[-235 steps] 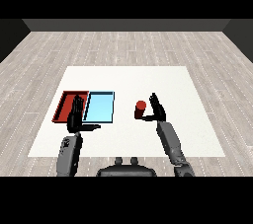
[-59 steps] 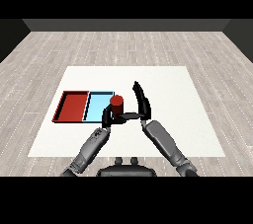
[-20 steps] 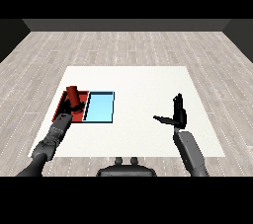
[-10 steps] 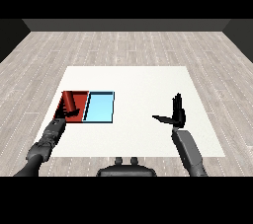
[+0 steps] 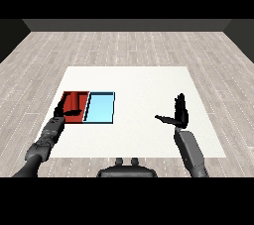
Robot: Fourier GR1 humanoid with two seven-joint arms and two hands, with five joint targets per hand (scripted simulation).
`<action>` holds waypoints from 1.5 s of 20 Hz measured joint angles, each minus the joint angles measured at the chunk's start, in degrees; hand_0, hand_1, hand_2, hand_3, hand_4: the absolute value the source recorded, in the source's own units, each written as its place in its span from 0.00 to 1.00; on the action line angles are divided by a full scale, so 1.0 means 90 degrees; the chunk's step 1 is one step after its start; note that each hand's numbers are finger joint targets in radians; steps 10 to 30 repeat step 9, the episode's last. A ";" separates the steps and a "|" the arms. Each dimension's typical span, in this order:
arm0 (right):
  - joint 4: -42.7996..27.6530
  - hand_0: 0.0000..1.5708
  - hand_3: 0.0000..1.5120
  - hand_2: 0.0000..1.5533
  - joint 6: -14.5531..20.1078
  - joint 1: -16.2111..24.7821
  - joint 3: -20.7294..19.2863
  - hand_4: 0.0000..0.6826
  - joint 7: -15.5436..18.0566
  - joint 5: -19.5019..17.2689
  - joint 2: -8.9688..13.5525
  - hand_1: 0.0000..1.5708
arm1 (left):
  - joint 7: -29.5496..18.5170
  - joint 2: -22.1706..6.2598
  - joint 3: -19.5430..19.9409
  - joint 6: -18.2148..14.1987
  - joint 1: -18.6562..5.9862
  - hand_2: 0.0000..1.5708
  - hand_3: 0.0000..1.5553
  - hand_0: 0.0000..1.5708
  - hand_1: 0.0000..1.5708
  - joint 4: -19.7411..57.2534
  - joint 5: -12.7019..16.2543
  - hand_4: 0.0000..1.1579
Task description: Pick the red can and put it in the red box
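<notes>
The red can (image 5: 75, 101) lies on its side inside the red tray (image 5: 69, 118), toward its far side. My left hand (image 5: 61, 113) hovers at the tray's front left corner, just short of the can, its fingers straight and holding nothing. My right hand (image 5: 180, 113) is raised over the bare table far to the right, fingers straight up and thumb stretched left, empty.
The light blue tray (image 5: 100, 108) lies against the red tray's right side and holds nothing. The white table (image 5: 144, 85) stretches out behind and to the right of both trays. Grey wooden floor surrounds it.
My left hand has let go of the can in the red tray and shifted slightly to the left. The right hand has barely shifted.
</notes>
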State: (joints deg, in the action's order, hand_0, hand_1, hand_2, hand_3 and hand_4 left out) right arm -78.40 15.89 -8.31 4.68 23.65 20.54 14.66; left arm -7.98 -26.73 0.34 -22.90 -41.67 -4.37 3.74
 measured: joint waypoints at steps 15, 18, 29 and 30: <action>-0.0225 0.00 0.00 0.00 -0.0230 -0.0062 0.0171 0.00 0.0058 -0.0058 -0.0078 0.00 | -0.1898 0.0066 0.0689 0.1023 0.0142 0.00 0.00 0.00 0.00 -0.1347 0.0759 0.00; -0.0225 0.00 0.00 0.00 -0.0230 -0.0062 0.0171 0.00 0.0058 -0.0058 -0.0078 0.00 | -0.1898 0.0066 0.0689 0.1023 0.0142 0.00 0.00 0.00 0.00 -0.1347 0.0759 0.00; -0.0225 0.00 0.00 0.00 -0.0230 -0.0062 0.0171 0.00 0.0058 -0.0058 -0.0078 0.00 | -0.1898 0.0066 0.0689 0.1023 0.0142 0.00 0.00 0.00 0.00 -0.1347 0.0759 0.00; -0.0225 0.00 0.00 0.00 -0.0230 -0.0062 0.0171 0.00 0.0058 -0.0058 -0.0078 0.00 | -0.1898 0.0066 0.0689 0.1023 0.0142 0.00 0.00 0.00 0.00 -0.1347 0.0759 0.00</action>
